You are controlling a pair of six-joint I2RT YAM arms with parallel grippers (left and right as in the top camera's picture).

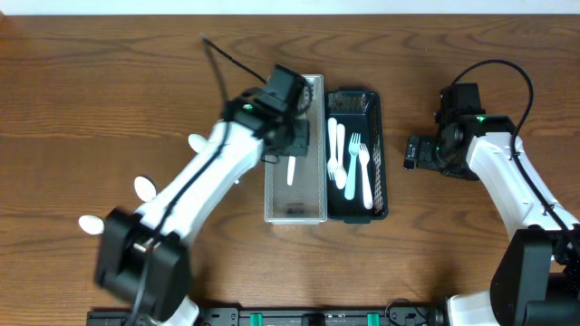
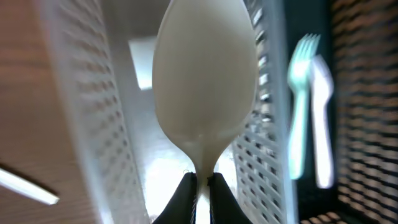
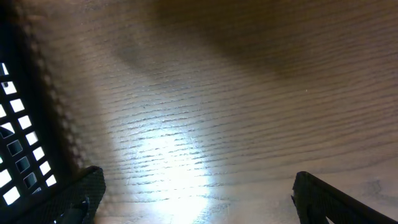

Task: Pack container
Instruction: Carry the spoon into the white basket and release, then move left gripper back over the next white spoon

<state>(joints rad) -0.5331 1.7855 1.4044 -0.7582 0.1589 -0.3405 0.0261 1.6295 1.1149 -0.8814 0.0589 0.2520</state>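
Observation:
My left gripper (image 1: 292,145) hangs over the white perforated container (image 1: 270,195) and is shut on a white plastic spoon (image 1: 292,170). In the left wrist view the fingers (image 2: 202,186) pinch the spoon's neck, and its bowl (image 2: 205,81) points forward over the white container (image 2: 81,112). Next to it on the right, the black container (image 1: 381,136) holds forks and spoons (image 1: 353,163), and one fork (image 2: 301,93) shows in the left wrist view. My right gripper (image 1: 412,154) is open and empty over bare table (image 3: 196,193), just right of the black container (image 3: 15,149).
Three more white utensils lie on the wooden table to the left: one (image 1: 145,187), one (image 1: 91,224) and one (image 1: 195,142) partly under my left arm. A white handle (image 2: 25,186) lies on the table outside the white container.

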